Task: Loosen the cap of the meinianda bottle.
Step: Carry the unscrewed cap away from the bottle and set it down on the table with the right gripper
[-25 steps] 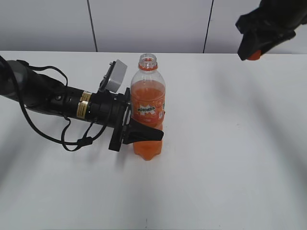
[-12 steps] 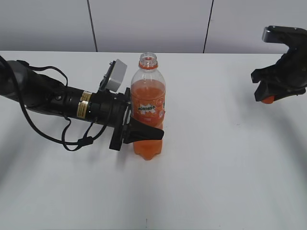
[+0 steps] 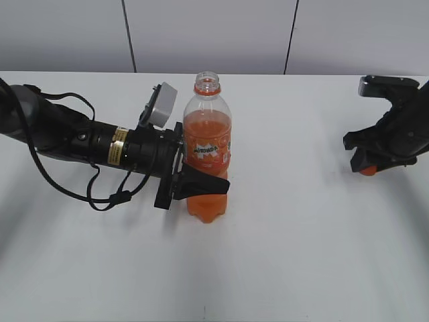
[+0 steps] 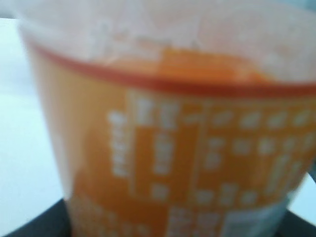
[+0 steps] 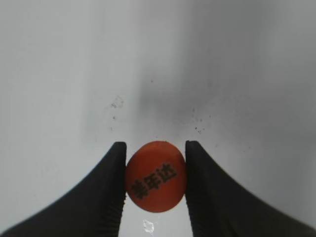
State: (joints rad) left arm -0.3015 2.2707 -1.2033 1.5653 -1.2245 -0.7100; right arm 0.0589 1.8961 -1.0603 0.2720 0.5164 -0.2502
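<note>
Right pincer (image 3: pixel 367 163) lowered — cap (image 5: pixel 155 176) clamped.

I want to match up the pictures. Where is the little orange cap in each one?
Exterior view: the cap is far right, low in the right gripper, just above the white table.
Left wrist view: not in it; only the bottle shows.
Right wrist view: bottom centre, pinched between the black jaws.
Shared landmark: the white table.

We see a plain white table (image 3: pixel 288 255) running back to a pale panelled wall (image 3: pixel 208 33). Standing upright on it, near the middle, is the meinianda bottle (image 3: pixel 206 151), open at the neck. In the right wrist view the tabletop shows a few small dark specks (image 5: pixel 197 129).
</note>
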